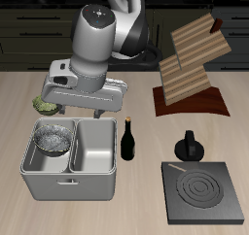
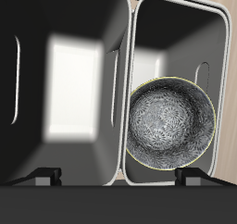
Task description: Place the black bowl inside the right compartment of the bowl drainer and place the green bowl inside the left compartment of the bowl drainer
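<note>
Black bowl (image 2: 170, 119) sitting in right compartment of bowl drainer (image 1: 68, 185); gripper (image 2: 118, 176) hovering above, seemingly released, empty; rising clear first, then heading to green bowl (image 1: 44, 105), partly hidden behind arm.

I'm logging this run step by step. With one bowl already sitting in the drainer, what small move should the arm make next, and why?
Probably lift clear and swing back toward the green bowl, which sits on the table behind the bowl drainer. The black bowl already rests in one compartment, the other holds nothing, and the gripper carries nothing between its fingers.
</note>
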Controlling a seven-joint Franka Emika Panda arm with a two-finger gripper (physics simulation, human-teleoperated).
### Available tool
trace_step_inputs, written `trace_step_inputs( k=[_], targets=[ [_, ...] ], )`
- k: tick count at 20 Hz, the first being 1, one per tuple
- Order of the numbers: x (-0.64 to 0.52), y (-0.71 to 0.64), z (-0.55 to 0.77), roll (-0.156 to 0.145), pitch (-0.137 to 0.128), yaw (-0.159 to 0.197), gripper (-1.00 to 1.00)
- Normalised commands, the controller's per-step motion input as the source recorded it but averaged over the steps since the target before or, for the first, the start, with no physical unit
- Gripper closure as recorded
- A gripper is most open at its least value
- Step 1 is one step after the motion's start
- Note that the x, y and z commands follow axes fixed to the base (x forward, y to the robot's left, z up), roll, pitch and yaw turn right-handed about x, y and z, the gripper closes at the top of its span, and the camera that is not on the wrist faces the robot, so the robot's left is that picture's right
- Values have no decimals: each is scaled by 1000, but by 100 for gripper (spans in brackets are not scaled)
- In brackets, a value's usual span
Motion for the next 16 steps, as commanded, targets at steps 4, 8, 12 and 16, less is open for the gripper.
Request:
trace_step_inputs(
  k=[4, 8, 12, 16],
  targets=[
    [16, 10, -11, 13, 11, -6, -100],
    [-42, -133, 54, -27, -10, 8, -100],
    [-121, -167, 98, -19, -26, -1, -100],
    [-104, -142, 44, -12, -27, -1, -100]
  ],
)
